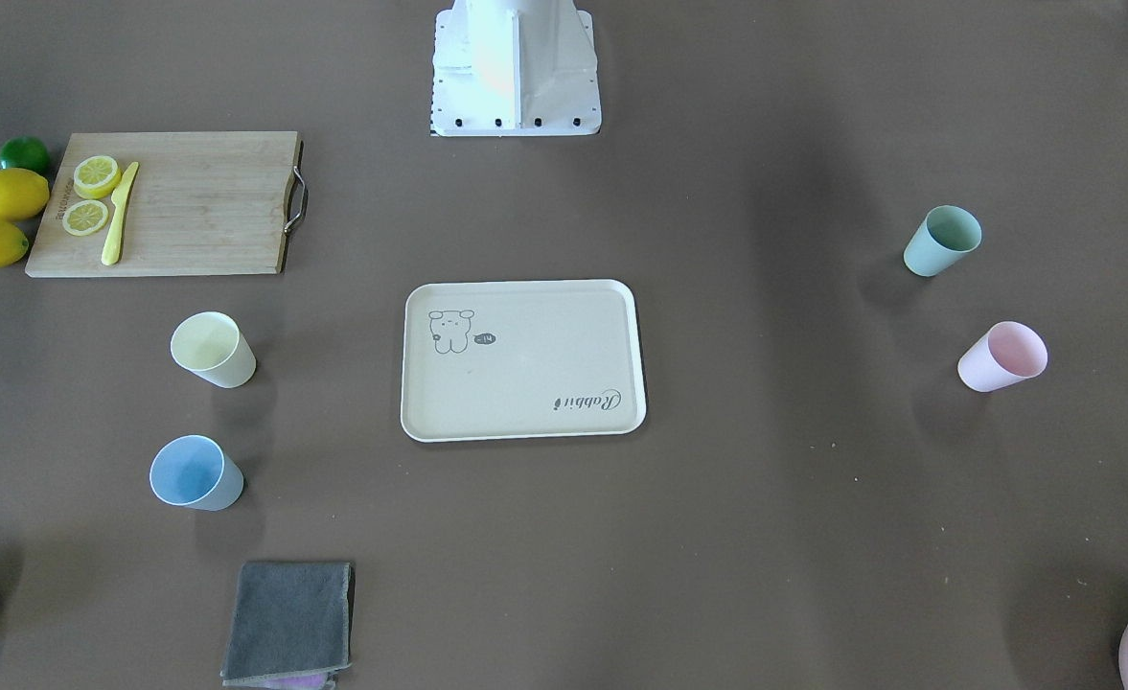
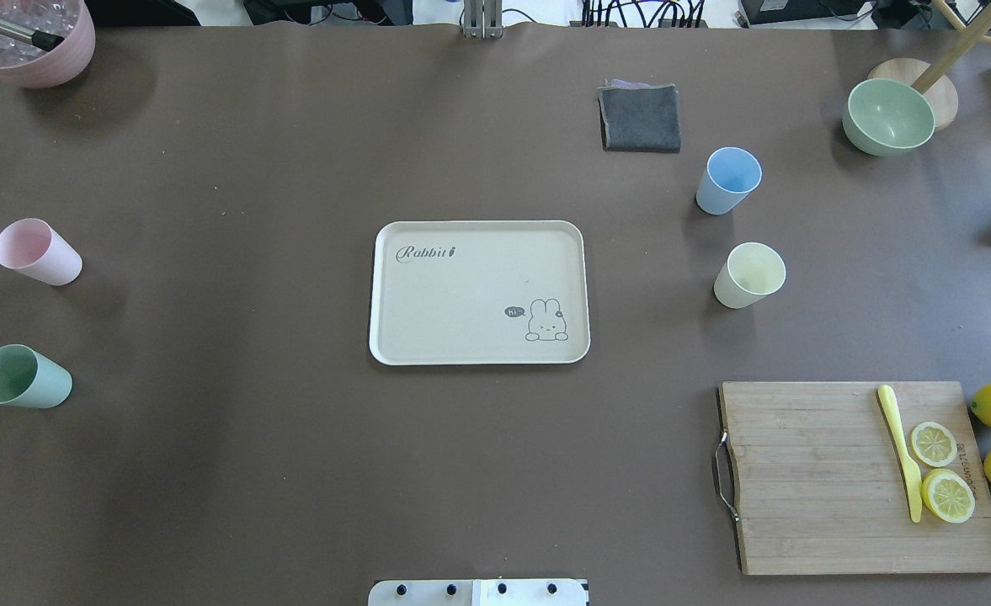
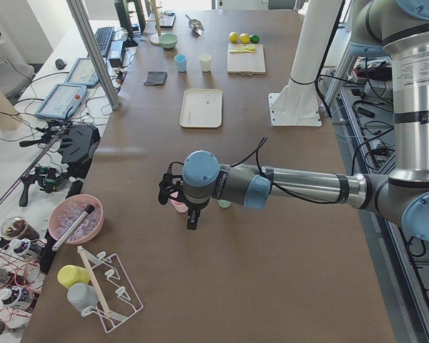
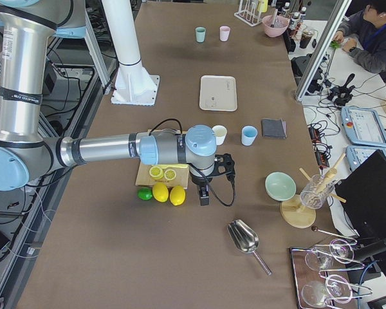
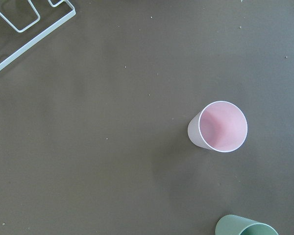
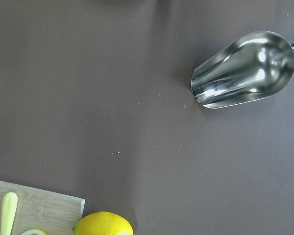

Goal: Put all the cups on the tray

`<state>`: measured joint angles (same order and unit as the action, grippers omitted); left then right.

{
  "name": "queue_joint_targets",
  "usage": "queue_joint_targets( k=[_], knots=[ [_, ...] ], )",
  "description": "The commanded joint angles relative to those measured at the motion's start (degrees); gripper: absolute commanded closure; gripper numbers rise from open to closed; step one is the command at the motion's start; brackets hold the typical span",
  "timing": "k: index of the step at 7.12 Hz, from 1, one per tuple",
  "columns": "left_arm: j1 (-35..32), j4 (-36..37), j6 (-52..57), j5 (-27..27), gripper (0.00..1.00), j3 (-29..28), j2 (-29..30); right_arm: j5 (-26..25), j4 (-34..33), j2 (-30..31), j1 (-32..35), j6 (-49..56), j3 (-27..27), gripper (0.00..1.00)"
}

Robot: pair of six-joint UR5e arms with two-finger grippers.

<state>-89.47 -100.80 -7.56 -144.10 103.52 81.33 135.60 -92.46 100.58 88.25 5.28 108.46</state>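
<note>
Nothing done: tray (image 2: 478, 290) bare, four cups (image 2: 748, 275) on the counter (image 2: 293, 463). Left claw (image 3: 170, 190) and right claw (image 4: 225, 168) both open.

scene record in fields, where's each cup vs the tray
tray: table centre
cups on tray: none
pink cup: upright, robot's left side
mint green cup: upright, left side, nearer robot
light blue cup: upright, right side
pale yellow cup: upright, right side, beside light blue cup
left gripper: by pink cup, open
right gripper: by lemons, open
</note>
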Motion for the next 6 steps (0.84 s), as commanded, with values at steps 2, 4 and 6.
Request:
queue_joint_targets(
  k=[2,4,6],
  knots=[
    [0.0,-0.6,0.0,0.0,0.02,0.7,-0.3,0.0,0.0,-0.2,-0.2,-0.2,0.1,0.0],
    [0.0,-10.8,-0.3,0.0,0.02,0.0,0.1,1.8,1.9,-2.7,-0.2,-0.4,1.4,0.0],
    [-0.2,-21.0,-0.4,1.9,0.02,-3.1,2.6,1.5,16.0,-2.1,-0.2,-1.1,-1.6,0.0]
  ],
)
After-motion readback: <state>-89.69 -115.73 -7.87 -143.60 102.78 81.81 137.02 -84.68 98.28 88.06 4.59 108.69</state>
